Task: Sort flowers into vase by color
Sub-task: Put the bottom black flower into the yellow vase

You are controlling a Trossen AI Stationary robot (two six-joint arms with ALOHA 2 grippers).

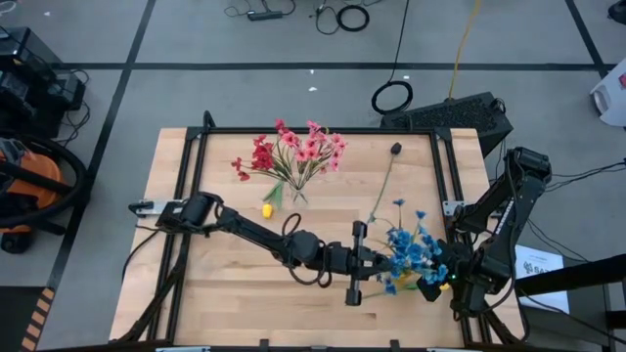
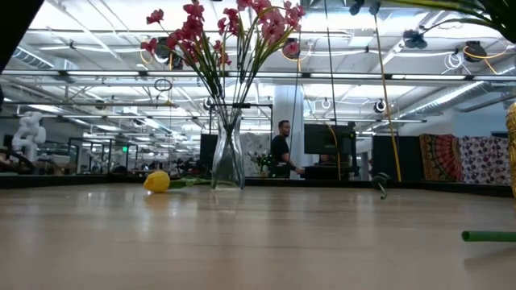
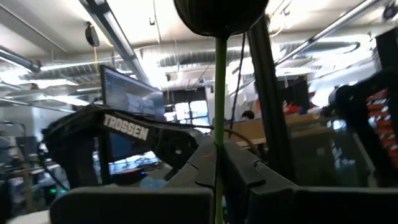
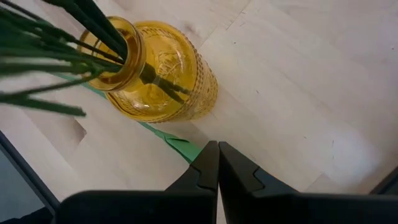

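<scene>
2 vases are seen on the table: 1 clear glass vase holding the red and pink flowers, and 1 amber vase with the blue flowers. 1 yellow bud lies beside the clear vase. The left gripper is clamped on the stem of the dark bud (near the amber vase). The right gripper is held closed above the table, beside the amber vase.

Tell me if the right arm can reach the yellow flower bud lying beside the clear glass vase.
Probably not: the yellow bud lies far across the table from the right gripper, past the blue flowers.
</scene>
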